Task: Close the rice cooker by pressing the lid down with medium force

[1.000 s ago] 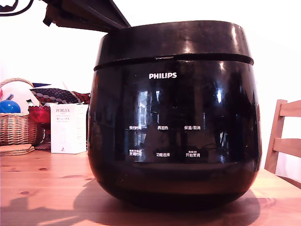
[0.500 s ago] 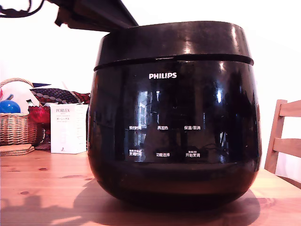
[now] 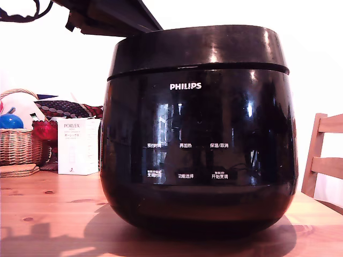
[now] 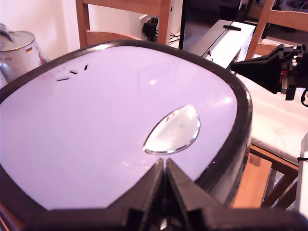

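Gripper (image 4: 165,166) clenched, 2 tips together, empty, over the lid (image 4: 110,130); we push straight down w/ steady med force til the rice cooker (image 3: 198,160) latches.

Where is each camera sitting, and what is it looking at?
Exterior view: low by the wooden table, facing the rice cooker front; part of the arm shows at the top.
Wrist view: on the arm, looking down over the lid; the closed fingers show.
Both see the lid.
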Controlling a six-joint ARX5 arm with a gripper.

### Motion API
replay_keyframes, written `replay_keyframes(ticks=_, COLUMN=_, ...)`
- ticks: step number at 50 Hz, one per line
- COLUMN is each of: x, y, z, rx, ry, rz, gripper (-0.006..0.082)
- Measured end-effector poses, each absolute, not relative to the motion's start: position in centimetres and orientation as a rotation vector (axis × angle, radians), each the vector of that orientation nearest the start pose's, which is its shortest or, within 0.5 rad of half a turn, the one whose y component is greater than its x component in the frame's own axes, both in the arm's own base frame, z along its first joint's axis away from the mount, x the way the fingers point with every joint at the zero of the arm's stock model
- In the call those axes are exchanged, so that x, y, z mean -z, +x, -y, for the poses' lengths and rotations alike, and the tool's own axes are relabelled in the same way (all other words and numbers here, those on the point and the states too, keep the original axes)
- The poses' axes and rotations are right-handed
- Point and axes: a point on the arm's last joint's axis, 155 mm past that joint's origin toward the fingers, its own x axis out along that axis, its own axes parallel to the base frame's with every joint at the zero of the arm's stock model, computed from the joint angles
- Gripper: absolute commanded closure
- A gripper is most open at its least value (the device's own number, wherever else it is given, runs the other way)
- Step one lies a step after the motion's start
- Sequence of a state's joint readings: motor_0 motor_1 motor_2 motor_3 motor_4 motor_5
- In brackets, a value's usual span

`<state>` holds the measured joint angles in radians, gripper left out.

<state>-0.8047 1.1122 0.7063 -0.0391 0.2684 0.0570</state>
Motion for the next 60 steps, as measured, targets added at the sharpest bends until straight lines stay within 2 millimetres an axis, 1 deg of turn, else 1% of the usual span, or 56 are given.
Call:
replay_keyframes(ticks=8, x=-18.9, y=22.2, z=30.2, rx=1.070, ry=0.171, rz=-0.408, gripper=0.0791)
replay_keyframes(ticks=22, x=-18.9, y=22.3, z=30.3, rx=1.071, ry=0.163, rz=-0.382, gripper=0.0791)
replay_keyframes(ticks=30, x=-19.3, y=22.3, z=30.2, rx=1.070, ry=0.155, rz=-0.348, gripper=0.0791)
replay_keyframes(ticks=43, x=-20.9, y=22.0, z=29.6, rx=1.061, ry=0.137, rz=-0.280, gripper=0.0791)
replay_keyframes(ticks=50, x=-21.2, y=23.1, z=28.5, rx=1.005, ry=0.136, rz=-0.275, gripper=0.0791)
replay_keyframes(ticks=56, x=-21.6, y=25.3, z=26.6, rx=0.910, ry=0.138, rz=-0.280, gripper=0.0791)
replay_keyframes(ticks=60, x=-22.4, y=26.9, z=25.3, rx=0.849, ry=0.151, rz=-0.256, gripper=0.0791)
